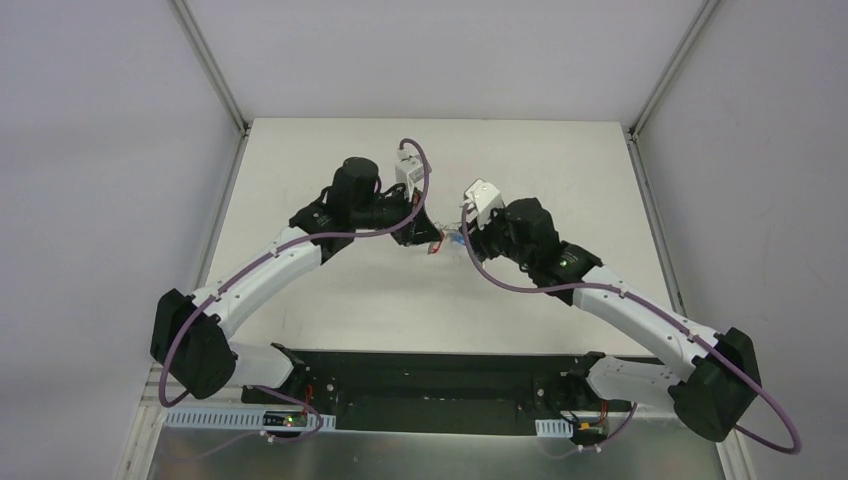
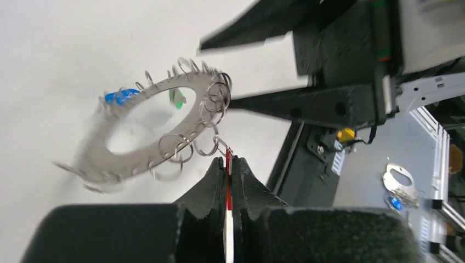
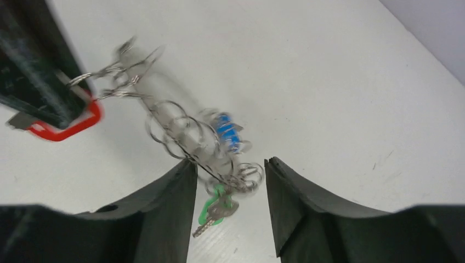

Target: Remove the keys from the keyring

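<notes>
The keyring (image 2: 137,156) is a flat grey ring with small wire loops on its rim, held above the table and blurred. My left gripper (image 2: 229,163) is shut on the red key (image 2: 228,170), which hangs from one loop. A blue key (image 2: 122,96) and a green key (image 2: 176,97) hang at the ring's far side. In the right wrist view the ring (image 3: 189,139) shows edge-on, with the blue key (image 3: 227,131), a green key (image 3: 215,211) dangling low, and the red key (image 3: 68,129). My right gripper (image 3: 230,164) is open around the ring's lower edge. In the top view both grippers (image 1: 432,245) (image 1: 463,236) meet mid-table.
The white table (image 1: 430,160) is walled by grey panels at back and sides. A black base plate (image 1: 440,385) lies at the near edge. The keyring's reflection shows off the table in the left wrist view.
</notes>
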`<state>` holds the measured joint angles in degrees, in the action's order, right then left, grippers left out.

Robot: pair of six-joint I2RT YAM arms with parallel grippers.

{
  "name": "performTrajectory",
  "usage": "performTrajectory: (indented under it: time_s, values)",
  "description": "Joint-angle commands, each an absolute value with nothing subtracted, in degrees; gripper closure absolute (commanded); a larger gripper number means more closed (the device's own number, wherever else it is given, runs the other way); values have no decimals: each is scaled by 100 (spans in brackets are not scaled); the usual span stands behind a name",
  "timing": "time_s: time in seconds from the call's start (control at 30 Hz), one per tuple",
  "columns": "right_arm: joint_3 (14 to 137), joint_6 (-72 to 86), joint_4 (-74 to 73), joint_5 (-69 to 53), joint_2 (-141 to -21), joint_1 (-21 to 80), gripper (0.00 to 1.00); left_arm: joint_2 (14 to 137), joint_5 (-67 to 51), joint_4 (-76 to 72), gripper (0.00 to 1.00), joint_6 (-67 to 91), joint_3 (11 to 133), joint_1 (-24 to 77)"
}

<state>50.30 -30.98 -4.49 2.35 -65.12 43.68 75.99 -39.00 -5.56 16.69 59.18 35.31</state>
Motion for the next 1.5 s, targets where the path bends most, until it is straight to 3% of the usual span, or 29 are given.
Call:
performTrajectory:
  time_s: [0.0,0.13,0.27,0.5,0.57,0.67,0.83,1.1,1.47]
  values:
    - [4750,-2035,505,75,-6233,4223,42,7400,-3603,2765,100,991,6732,3547]
    - [3894,-2090,1166,-707,-5673,4213,44,7700,-3844,4005,100,657,7499,3546]
    - [3345,-2494,1585,-1765,-5115,4210,53,8032,-3833,5298,100,-14,8238,3551]
    - [3393,-2395,1964,-2603,-5106,4214,57,8892,-3102,6987,100,-713,9523,3559]
    - [3395,-2349,2200,-2695,-5226,4219,58,9063,-2708,7165,100,-714,9776,3595]
    - [3313,-2322,2721,-2635,-5398,4223,66,9291,-2210,7361,100,-737,10192,3689]
    - [3302,-1618,3478,-2210,-5666,4229,64,9642,-1628,7702,100,-812,11122,3927]
    - [3241,-1898,4039,-2190,-5791,4503,65,9866,-1883,7716,100,-889,11882,4012]
    - [3396,-1927,3902,-2457,-5830,4516,68,9846,-1698,7647,100,-1157,11908,4293]
